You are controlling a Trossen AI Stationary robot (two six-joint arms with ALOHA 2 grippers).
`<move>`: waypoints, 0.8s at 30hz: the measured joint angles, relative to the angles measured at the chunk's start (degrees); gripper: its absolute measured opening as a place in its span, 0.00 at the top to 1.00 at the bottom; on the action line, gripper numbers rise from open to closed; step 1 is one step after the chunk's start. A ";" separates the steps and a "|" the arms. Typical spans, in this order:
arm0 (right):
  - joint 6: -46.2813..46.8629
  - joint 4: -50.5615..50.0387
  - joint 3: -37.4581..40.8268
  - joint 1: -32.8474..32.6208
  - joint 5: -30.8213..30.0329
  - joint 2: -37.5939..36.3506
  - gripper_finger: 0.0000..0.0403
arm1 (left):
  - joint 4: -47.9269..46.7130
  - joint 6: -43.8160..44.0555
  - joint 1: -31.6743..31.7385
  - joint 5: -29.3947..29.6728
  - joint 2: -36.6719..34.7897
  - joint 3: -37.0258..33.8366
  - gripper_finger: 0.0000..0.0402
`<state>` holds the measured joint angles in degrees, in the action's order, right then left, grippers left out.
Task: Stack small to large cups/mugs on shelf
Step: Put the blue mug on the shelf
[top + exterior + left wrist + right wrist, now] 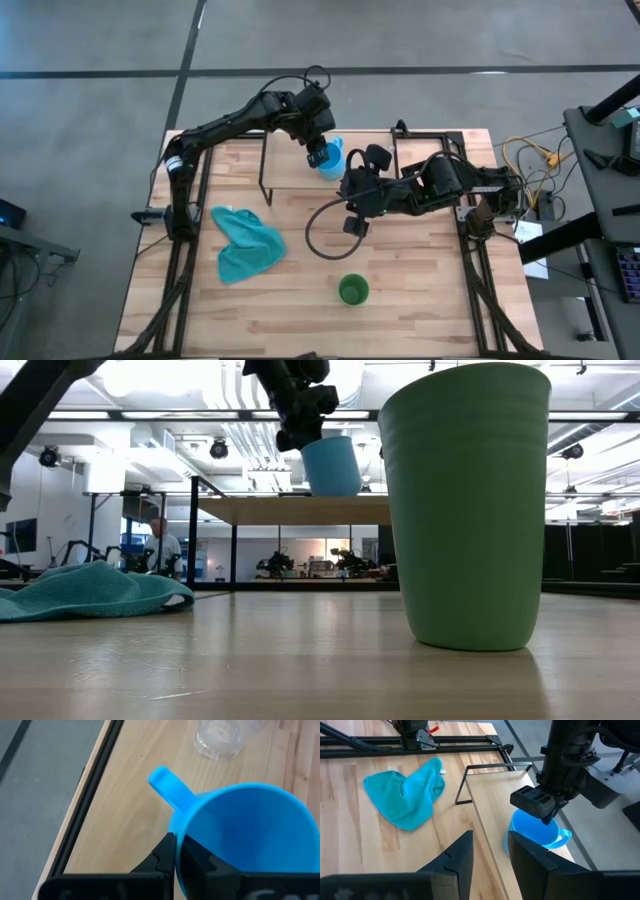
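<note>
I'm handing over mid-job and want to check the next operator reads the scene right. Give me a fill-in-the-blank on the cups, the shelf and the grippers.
1. The left gripper is shut on the rim of the ____ cup.
2. That cup hangs above the ____, near the clear glass standing there.
3. The green cup stands on the ____, away from both arms.
4. The right gripper holds nothing; its fingers are ____.

Missing words: blue; shelf; table; open

No readable text, labels or numbers anywhere.
</note>
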<state>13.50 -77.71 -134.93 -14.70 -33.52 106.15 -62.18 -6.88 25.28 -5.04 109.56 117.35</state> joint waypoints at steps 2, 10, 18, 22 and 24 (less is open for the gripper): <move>0.00 0.00 0.00 0.00 0.00 0.00 0.71 | 0.22 0.00 0.13 0.00 0.00 -0.27 1.00; 0.00 0.02 0.00 0.00 0.04 0.00 0.71 | -0.31 -1.36 1.03 0.04 0.00 -0.97 0.93; 0.00 0.04 0.00 0.01 0.04 0.00 0.71 | 2.07 -1.55 0.98 0.00 -0.02 -2.25 0.87; 0.00 0.04 0.00 0.11 0.04 0.00 0.71 | 4.34 -1.55 1.01 0.02 -0.02 -2.42 0.87; 0.00 0.04 0.00 0.11 0.04 0.00 0.71 | 5.21 -1.55 1.01 0.00 -0.02 -2.42 0.87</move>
<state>13.50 -77.67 -134.93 -14.59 -33.48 106.15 -56.97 -8.43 26.28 -5.04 109.54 114.93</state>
